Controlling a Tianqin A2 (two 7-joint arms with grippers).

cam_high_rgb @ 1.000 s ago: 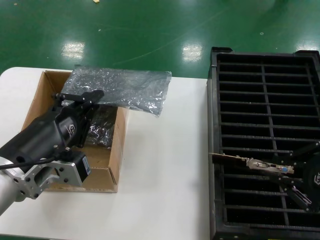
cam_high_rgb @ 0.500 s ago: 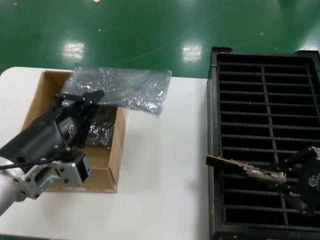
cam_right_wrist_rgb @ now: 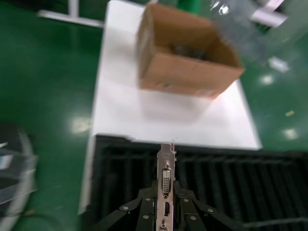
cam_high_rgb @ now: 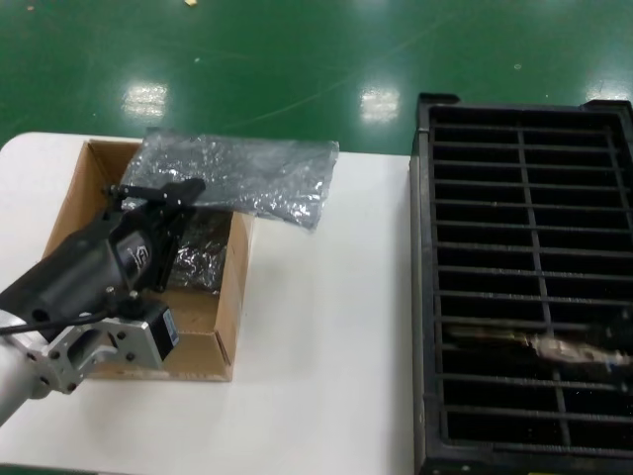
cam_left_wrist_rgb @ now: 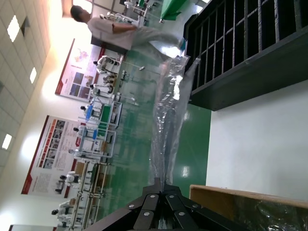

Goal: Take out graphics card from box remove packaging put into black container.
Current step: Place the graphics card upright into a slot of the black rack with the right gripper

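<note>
The right pincer (cam_right_wrist_rgb: 162, 222) pinches the card (cam_right_wrist_rgb: 165, 180) by its bracket, low over a near slot of the crate (cam_high_rgb: 423, 297) at right. The left pincer (cam_high_rgb: 158, 190) pinches the bag (cam_high_rgb: 237, 178), held up above the box's (cam_high_rgb: 229, 297) far edge.

Graphics card (cam_high_rgb: 539, 344): on edge, held in right pincer at a near slot of black container (cam_high_rgb: 524, 148). Packaging (cam_high_rgb: 237, 176): crinkly bag held up above far rim of box (cam_high_rgb: 226, 307)

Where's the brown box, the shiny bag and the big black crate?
Box (cam_high_rgb: 226, 327), head view, its right outer wall.
Bag (cam_high_rgb: 252, 173), head view, middle of the plastic.
Crate (cam_high_rgb: 422, 297), head view, its left rim.
</note>
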